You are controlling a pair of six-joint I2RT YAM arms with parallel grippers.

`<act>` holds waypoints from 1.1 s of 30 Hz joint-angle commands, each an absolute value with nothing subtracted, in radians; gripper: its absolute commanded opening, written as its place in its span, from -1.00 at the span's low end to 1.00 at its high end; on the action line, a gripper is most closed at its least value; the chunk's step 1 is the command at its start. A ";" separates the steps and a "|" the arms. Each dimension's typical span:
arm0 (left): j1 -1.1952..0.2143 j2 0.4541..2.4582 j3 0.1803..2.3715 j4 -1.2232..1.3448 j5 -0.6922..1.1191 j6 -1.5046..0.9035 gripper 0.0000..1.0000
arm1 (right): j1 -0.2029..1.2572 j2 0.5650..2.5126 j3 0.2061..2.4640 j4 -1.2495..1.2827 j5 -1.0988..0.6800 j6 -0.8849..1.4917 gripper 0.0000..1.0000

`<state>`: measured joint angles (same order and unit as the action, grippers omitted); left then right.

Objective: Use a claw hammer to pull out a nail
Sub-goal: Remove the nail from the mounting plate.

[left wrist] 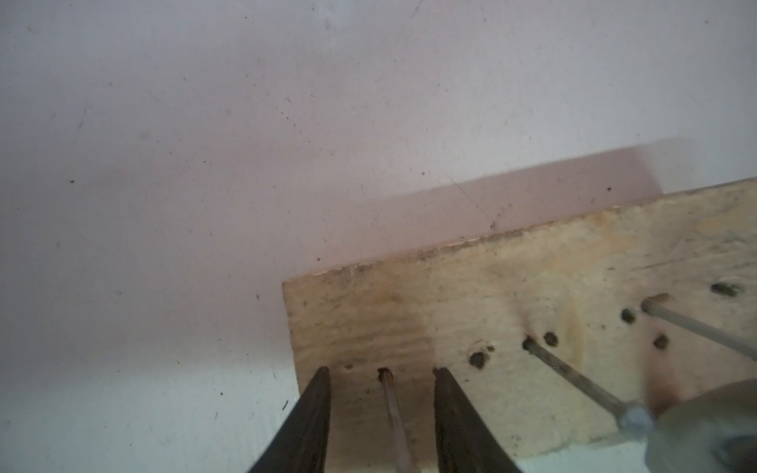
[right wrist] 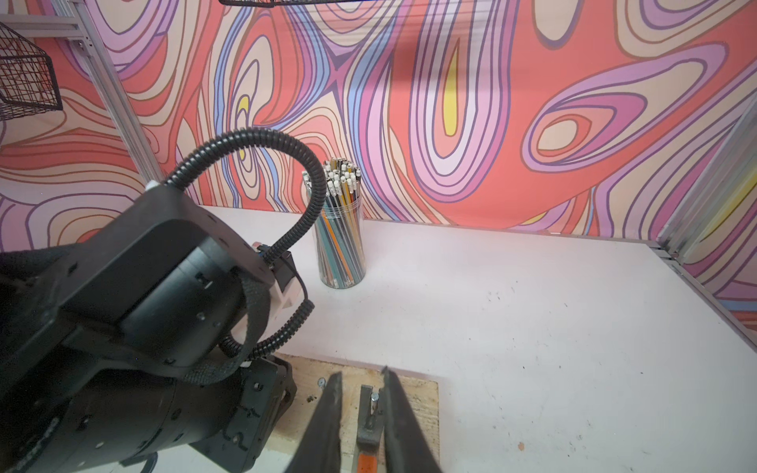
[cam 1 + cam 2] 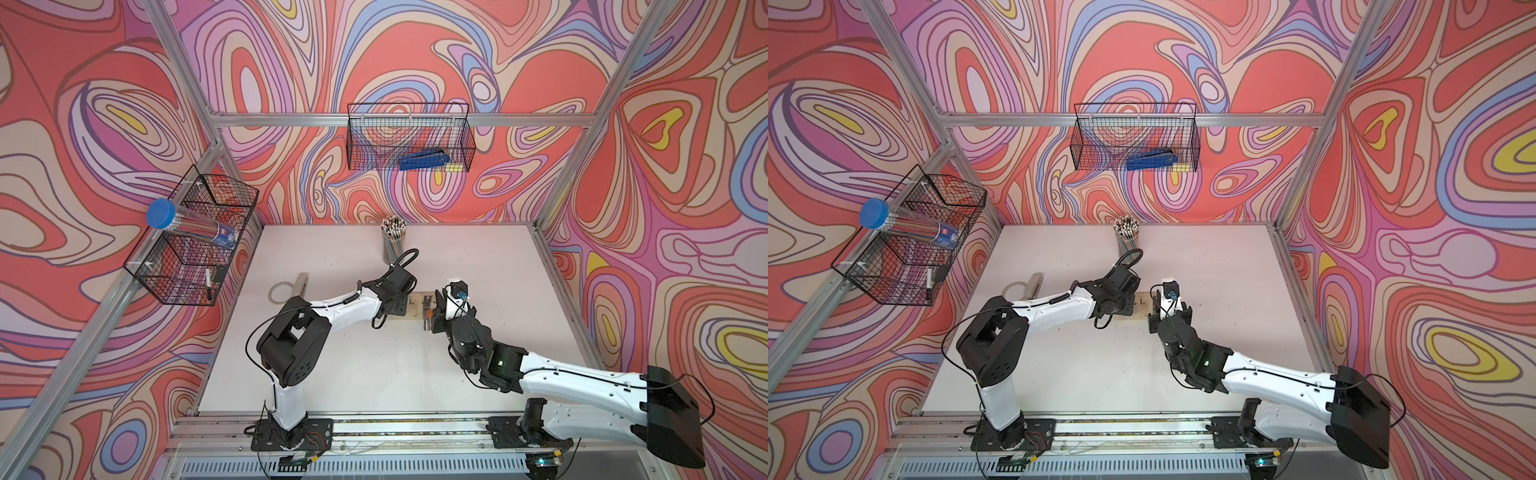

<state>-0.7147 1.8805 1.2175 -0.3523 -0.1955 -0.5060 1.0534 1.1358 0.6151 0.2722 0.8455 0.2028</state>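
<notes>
A small wooden board (image 2: pixel 418 405) lies mid-table, with several nails standing in it. The claw hammer (image 2: pixel 368 426) rests on the board, its silver claw hooked around one nail (image 2: pixel 373 399) and its orange neck running back between my right fingers. My right gripper (image 2: pixel 361 372) is shut on the hammer's handle. At the board's left end, my left gripper (image 1: pixel 381 369) is open. Its fingertips (image 1: pixel 323 374) sit on the wood either side of another nail (image 1: pixel 391 409) without touching it. In both top views the arms' wrists cover most of the board (image 3: pixel 415 311).
A clear cup of pencils (image 3: pixel 393 243) stands behind the board. A tape ring (image 3: pixel 279 293) and a grey bar lie at the left. Wire baskets (image 3: pixel 409 137) hang on the back and left walls. The left wrist (image 2: pixel 143 286) sits close beside my right fingers.
</notes>
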 commanded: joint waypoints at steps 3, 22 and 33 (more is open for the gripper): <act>-0.695 2.111 1.094 -0.585 -0.112 -0.547 -0.17 | 1.077 1.198 0.525 0.067 0.862 0.233 -1.00; -0.695 2.111 1.085 -0.578 -0.104 -0.553 -0.17 | 1.135 1.193 0.502 0.087 0.991 0.281 -1.00; -0.695 2.114 1.081 -0.578 -0.106 -0.558 -0.17 | 1.203 1.250 0.531 0.029 1.032 0.275 -1.00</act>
<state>-0.7147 1.8854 1.2175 -0.3405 -0.2028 -0.5140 1.1900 1.1790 0.5915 0.2848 1.0599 0.2668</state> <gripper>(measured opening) 0.415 0.192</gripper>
